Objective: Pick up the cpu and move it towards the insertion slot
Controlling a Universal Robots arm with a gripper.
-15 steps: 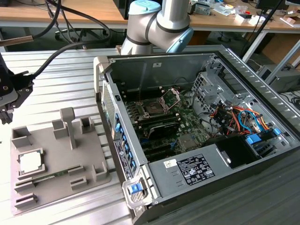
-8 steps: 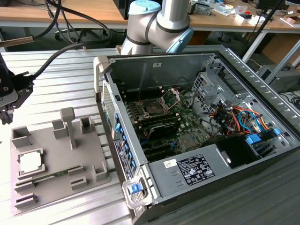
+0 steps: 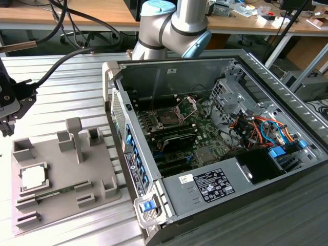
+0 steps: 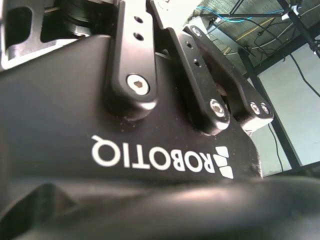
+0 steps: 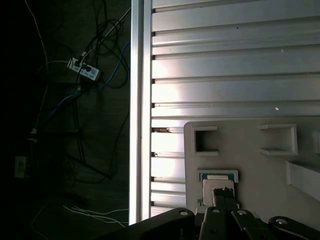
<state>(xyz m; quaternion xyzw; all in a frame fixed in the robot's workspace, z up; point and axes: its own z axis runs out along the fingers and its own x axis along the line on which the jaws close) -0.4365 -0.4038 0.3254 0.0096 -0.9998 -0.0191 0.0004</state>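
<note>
Gripper (image 5: 225,194) clenched, tips together, nothing held. In exterior view it hung at left edge, above table (image 3: 66,87), apart from fixture (image 3: 66,169). Cpu (image 3: 33,177) lay flat in square pocket on fixture's left side in exterior view, ungrasped. In first wrist view gripper tips overlapped cpu's edge; contact unclear. Slot (image 3: 168,118) sat inside open case (image 3: 169,77), retaining plate hinged up, well apart from cpu.

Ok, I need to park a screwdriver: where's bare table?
The ribbed table between the grey fixture and the far edge, to the exterior view's left of the computer case, is bare. Crowded: the fixture's blocks around the cpu, and inside the case.
</note>
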